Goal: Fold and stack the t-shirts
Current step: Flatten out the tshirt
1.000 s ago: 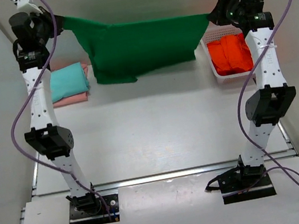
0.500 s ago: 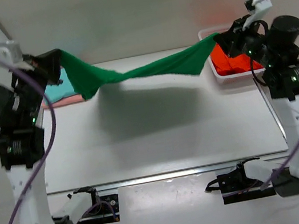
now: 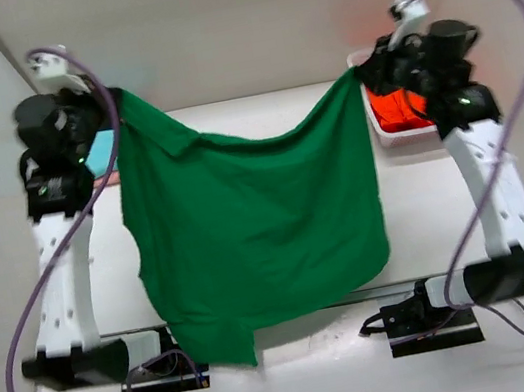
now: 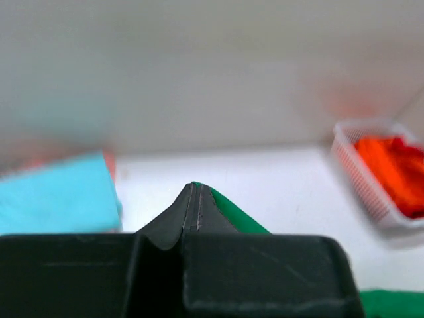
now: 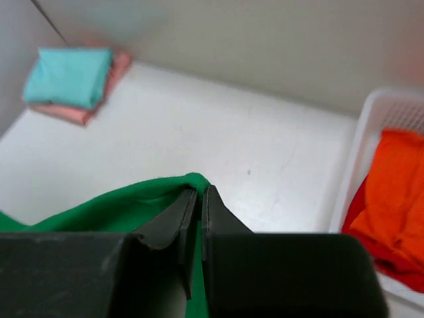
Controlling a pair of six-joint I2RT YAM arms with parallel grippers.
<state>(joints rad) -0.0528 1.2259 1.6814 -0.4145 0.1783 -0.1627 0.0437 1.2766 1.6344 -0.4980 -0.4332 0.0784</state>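
Observation:
A dark green t-shirt [image 3: 257, 227] hangs spread out between both arms, high over the table, its lower edge reaching past the near table edge. My left gripper [image 3: 110, 103] is shut on its upper left corner; green cloth [image 4: 238, 215] shows beside the left gripper [image 4: 195, 187] in the left wrist view. My right gripper [image 3: 362, 72] is shut on the upper right corner, and in the right wrist view the cloth [image 5: 126, 202] is pinched at the right gripper [image 5: 199, 191]. A folded teal shirt [image 5: 69, 76] lies on a pink one [image 5: 116, 66] at the far left. Orange-red shirts [image 5: 391, 199] fill the basket.
The white lattice basket [image 3: 382, 139] stands at the far right of the table, much lower than my right gripper. The folded stack's teal top [image 4: 53, 202] sits at the far left, partly hidden in the top view behind the left arm [image 3: 62, 272].
The green shirt was pulled taut and twisted between the grippers half a second ago. Now both arms have swung, and it hangs open as a wide sheet toward the near edge.

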